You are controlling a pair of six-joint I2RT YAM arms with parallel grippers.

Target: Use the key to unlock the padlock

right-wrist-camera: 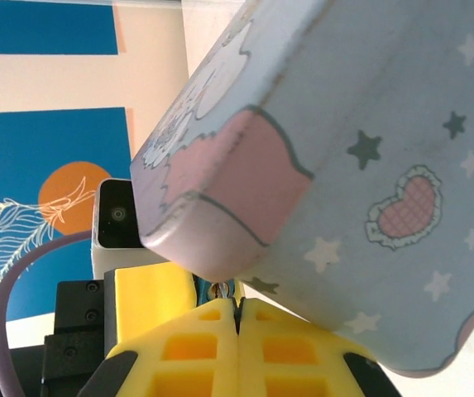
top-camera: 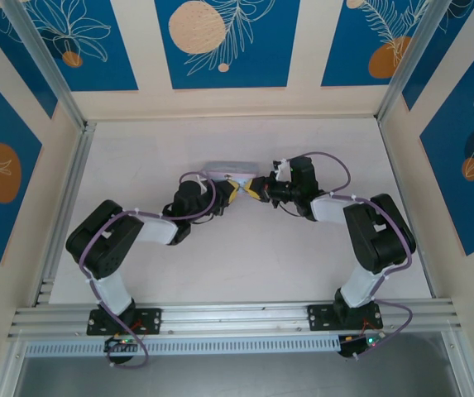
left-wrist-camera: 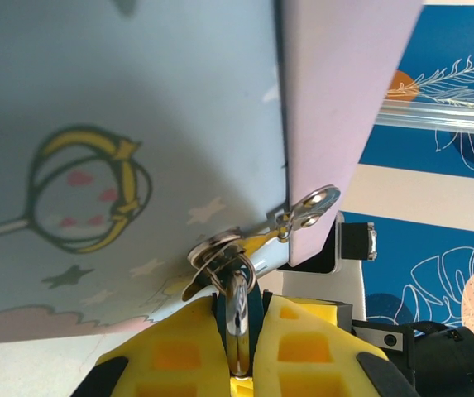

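While left claw pinches padlock | right claw pinches key at its tips | step: likely insertion | next: needs keyhole alignment

Both arms reach in over the pale table and meet near its middle. The left gripper and the right gripper point their yellow tips at each other, almost touching, just in front of a pale tin box. Anything pinched at the tips is too small to make out.
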